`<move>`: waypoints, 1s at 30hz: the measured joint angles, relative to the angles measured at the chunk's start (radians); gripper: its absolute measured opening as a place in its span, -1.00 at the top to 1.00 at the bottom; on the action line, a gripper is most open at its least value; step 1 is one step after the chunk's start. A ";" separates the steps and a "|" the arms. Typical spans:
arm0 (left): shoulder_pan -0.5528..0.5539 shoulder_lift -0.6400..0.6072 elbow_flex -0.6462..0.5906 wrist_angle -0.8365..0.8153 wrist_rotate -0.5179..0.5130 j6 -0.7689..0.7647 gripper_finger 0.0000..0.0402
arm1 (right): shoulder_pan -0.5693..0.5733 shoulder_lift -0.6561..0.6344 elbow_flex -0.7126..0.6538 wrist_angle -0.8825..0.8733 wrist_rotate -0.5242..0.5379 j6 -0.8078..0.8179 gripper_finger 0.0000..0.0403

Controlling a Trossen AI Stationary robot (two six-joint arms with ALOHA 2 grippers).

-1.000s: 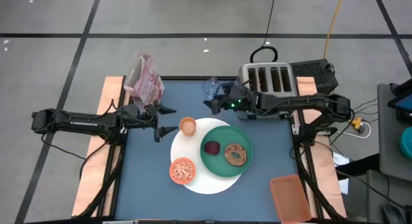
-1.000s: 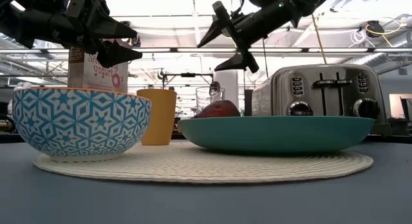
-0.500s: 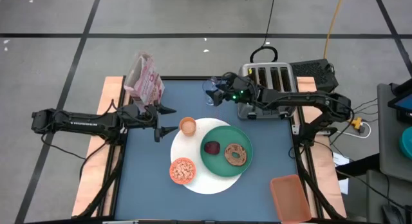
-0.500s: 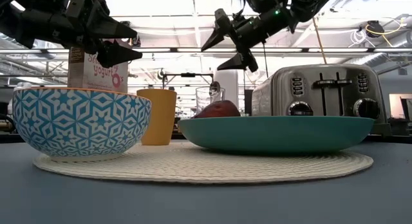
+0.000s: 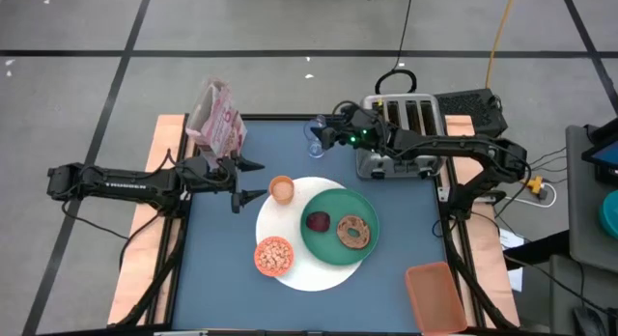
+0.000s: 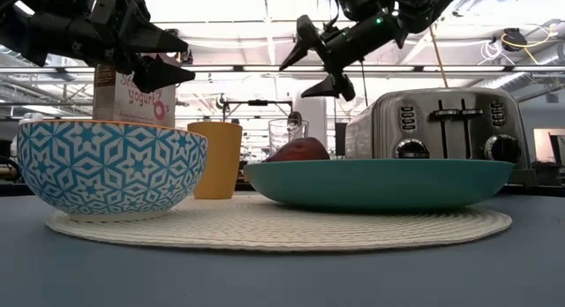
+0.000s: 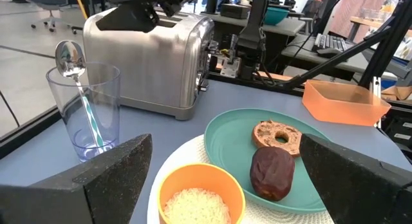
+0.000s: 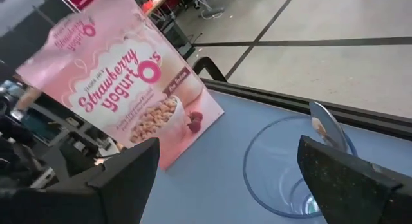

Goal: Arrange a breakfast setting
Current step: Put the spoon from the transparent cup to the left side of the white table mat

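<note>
A green plate [image 5: 333, 241] holding a brown bagel [image 5: 354, 232] and a dark red fruit [image 5: 318, 221] rests on a larger white woven disc [image 5: 307, 273]. On the disc also stand an orange cup [image 5: 281, 189] and a small bowl [image 5: 273, 256], orange inside. A clear glass [image 5: 315, 135] with a metal spoon [image 7: 69, 56] standing in it is at the table's far side. My right gripper [image 5: 325, 136] is open, hovering above and beside the glass [image 8: 290, 172]. My left gripper [image 5: 247, 180] is open and empty, in the air left of the cup.
A steel toaster [image 5: 401, 126] stands at the far right, close behind my right arm. A pink cereal bag [image 5: 217, 119] stands at the far left. An orange tray [image 5: 435, 297] lies at the near right corner.
My right gripper has gone toward the table's far edge and a little up, from just in front of the glass to beside it, staying open.
</note>
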 joint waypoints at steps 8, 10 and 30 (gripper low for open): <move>0.000 0.000 0.000 0.000 0.000 0.002 -0.98 | 0.000 0.001 0.103 -0.129 -0.001 0.003 -0.77; 0.000 0.000 0.000 0.000 0.000 0.002 -0.98 | 0.000 0.001 0.156 -0.227 -0.001 0.010 -0.77; 0.000 0.000 0.000 0.000 0.000 0.002 -0.98 | -0.013 0.070 0.320 -0.514 0.001 0.141 -0.77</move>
